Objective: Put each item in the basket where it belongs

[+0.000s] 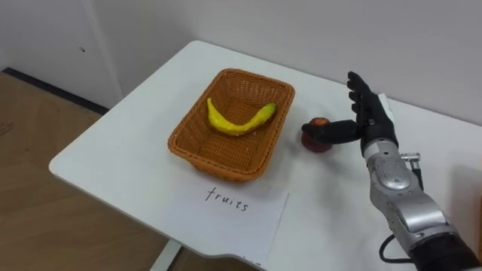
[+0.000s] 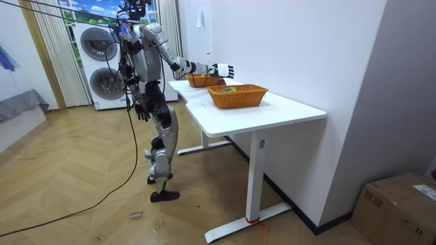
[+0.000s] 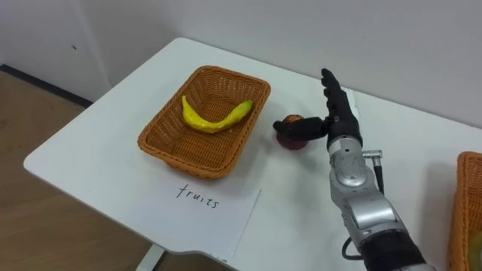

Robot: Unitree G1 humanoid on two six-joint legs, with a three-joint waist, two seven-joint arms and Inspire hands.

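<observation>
One banana (image 1: pixel 239 120) lies left-to-right in the basket (image 1: pixel 183 132), ends curving far. My right hand (image 1: pixel 374 124), fingers straight and spread, thumbs a red fruit (image 1: pixel 310 140). The room view shows a second basket (image 2: pixel 237 97).

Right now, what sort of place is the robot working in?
Likely a home-style room, perhaps a laundry corner: stacked washing machines, a parquet floor, and a white table with wicker baskets.
</observation>
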